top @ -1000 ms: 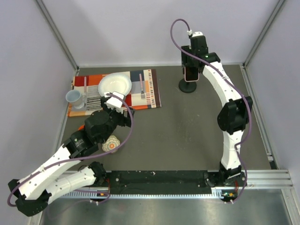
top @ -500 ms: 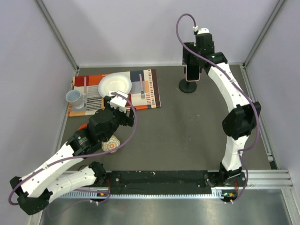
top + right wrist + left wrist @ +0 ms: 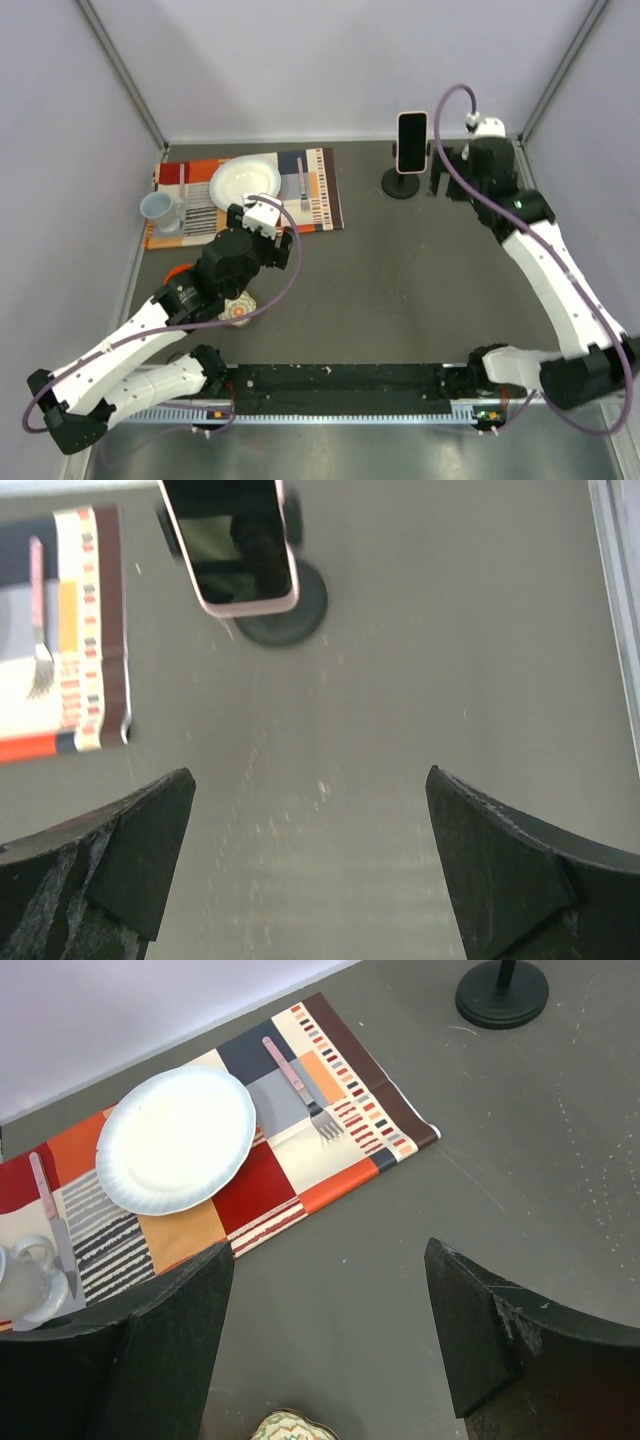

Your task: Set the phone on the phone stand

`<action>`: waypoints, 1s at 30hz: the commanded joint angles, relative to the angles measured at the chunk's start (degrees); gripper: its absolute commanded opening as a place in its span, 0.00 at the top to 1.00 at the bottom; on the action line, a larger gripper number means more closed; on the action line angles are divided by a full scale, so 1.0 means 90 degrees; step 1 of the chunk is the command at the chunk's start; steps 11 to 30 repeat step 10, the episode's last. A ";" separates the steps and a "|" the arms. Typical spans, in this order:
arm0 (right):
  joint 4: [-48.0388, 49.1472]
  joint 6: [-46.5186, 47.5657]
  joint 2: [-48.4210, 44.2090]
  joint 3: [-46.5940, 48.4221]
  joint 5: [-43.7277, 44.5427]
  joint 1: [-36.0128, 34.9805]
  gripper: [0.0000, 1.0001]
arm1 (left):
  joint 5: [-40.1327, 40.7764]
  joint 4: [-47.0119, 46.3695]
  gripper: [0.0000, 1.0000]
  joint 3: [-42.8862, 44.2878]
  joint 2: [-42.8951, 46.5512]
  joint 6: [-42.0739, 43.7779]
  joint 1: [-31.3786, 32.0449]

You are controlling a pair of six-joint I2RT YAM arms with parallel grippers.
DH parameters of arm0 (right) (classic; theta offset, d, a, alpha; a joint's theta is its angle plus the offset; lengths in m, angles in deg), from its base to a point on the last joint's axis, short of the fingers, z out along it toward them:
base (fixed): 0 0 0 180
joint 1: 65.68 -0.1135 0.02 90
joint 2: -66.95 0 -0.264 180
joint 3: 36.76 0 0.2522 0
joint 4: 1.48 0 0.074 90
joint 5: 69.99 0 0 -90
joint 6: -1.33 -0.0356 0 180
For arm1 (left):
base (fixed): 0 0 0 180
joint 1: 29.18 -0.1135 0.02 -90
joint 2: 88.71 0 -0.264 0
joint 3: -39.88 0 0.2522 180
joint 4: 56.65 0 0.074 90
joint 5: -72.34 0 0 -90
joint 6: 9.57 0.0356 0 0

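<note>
Far right corner of the grey table (image 3: 400,290): black-glass phone in a pale pink case (image 3: 412,140) stands upright in the small black phone stand with a round disc base (image 3: 401,186). Long axis vertical, screen towards the near edge. In the right wrist view the cradle's side grips show on both sides of the phone.

Right fingers (image 3: 140,840): spread wide, nothing between them. The phone lies ahead of them and off to their left, apart, no contact visible. From above they sit just beside the stand, on the side of the table's right edge.

Left fingers (image 3: 170,1340): also wide, empty, hovering over the left half of the table near the orange-and-brown patterned cloth mat (image 3: 290,1175) carrying a round white plate (image 3: 175,1140). The stand is well apart from them. A small patterned round thing (image 3: 290,1427) sits right under them; cannot tell what it is.

Judgement: placement looks done, phone seated and free of any grip. Right arm is by far the nearer. What is left is likely getting that arm clear, away from the phone's right long edge and towards the near or right edge. A swing towards the left edge could clip the tall phone and tip it out of the cradle
</note>
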 commanded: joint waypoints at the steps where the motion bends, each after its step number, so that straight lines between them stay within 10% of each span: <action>1: -0.0054 -0.0411 -0.1795 -0.1437 -0.0208 -0.0014 0.01 | 0.0186 -0.0262 0.18 -0.0036 -0.0095 0.0092 -0.0048; 10: -0.0289 -0.0656 -0.5031 -0.2935 -0.0864 -0.0024 0.01 | -0.0036 -0.0233 0.19 0.0071 -0.0154 -0.0297 -0.0068; 30: -0.0289 -0.0656 -0.5031 -0.2935 -0.0864 -0.0024 0.01 | -0.0036 -0.0233 0.19 0.0071 -0.0154 -0.0297 -0.0068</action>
